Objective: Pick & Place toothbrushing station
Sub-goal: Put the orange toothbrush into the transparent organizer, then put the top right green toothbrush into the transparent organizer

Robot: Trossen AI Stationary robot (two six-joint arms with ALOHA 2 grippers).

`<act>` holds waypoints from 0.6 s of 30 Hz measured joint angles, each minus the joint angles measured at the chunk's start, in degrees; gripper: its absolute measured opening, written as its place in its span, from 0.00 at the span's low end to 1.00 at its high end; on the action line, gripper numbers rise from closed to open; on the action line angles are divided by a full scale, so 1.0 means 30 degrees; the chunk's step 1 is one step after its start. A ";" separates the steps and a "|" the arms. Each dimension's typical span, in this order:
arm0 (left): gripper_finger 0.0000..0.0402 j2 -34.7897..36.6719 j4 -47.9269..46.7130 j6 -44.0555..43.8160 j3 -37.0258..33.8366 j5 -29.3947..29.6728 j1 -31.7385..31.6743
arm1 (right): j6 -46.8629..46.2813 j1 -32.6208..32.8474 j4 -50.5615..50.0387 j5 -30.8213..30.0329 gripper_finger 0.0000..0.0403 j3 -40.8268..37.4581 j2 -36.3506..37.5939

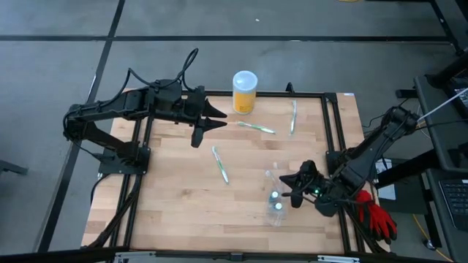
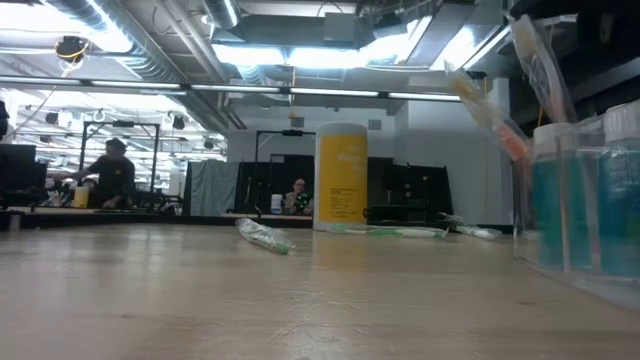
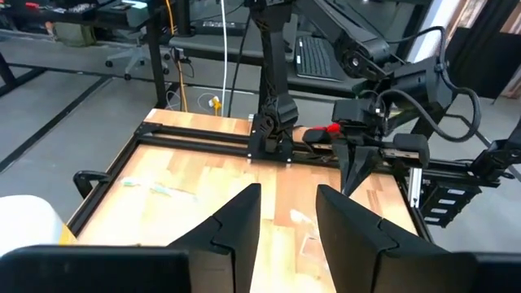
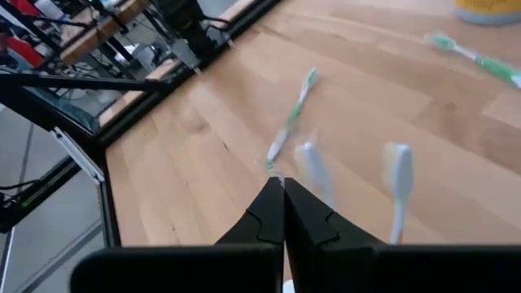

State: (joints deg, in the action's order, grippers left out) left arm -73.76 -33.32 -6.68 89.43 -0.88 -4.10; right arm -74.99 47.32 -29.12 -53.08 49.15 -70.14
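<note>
A clear plastic cup (image 1: 275,196) stands near the table's right front, close on the right of the low view (image 2: 585,200). It holds teal tubes and toothbrushes whose heads (image 4: 397,171) stick up. Three green-white toothbrushes lie flat on the table: one mid-table (image 1: 221,165), one near the jar (image 1: 256,128), one far right (image 1: 293,117). My right gripper (image 1: 289,180) is shut, just right of the cup's top; its closed fingertips (image 4: 282,191) show in the right wrist view. My left gripper (image 1: 212,121) is open and empty above the table's far left (image 3: 289,220). My right gripper's shut fingertips (image 4: 282,191) are level with the toothbrush heads at the cup's top. I cannot tell whether they touch the cup or a toothbrush, since the fingers hide the place.
A yellow jar with a white lid (image 1: 245,91) stands at the far edge, mid-table (image 2: 341,175). A black frame rail (image 1: 330,139) runs along the table's sides. A red glove (image 1: 376,215) lies off the right edge. People sit in the room behind.
</note>
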 joint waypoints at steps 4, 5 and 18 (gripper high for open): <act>0.29 0.0000 -0.0022 0.0000 0.0000 0.0035 0.0000 | -0.1603 0.0061 0.0111 0.0129 0.05 0.0000 -0.0695; 0.29 0.0000 -0.0029 0.0008 0.0000 0.0035 0.0000 | -0.2184 0.0061 0.0109 0.0251 0.07 0.0000 -0.0814; 0.28 0.0000 -0.1121 0.0321 0.0000 0.1015 -0.0007 | -0.3918 0.0061 0.1705 -0.0532 0.40 0.0000 -0.0738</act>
State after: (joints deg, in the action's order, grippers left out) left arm -73.76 -36.68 -5.72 89.43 2.16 -4.12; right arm -86.75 47.51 -24.01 -54.67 49.15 -72.36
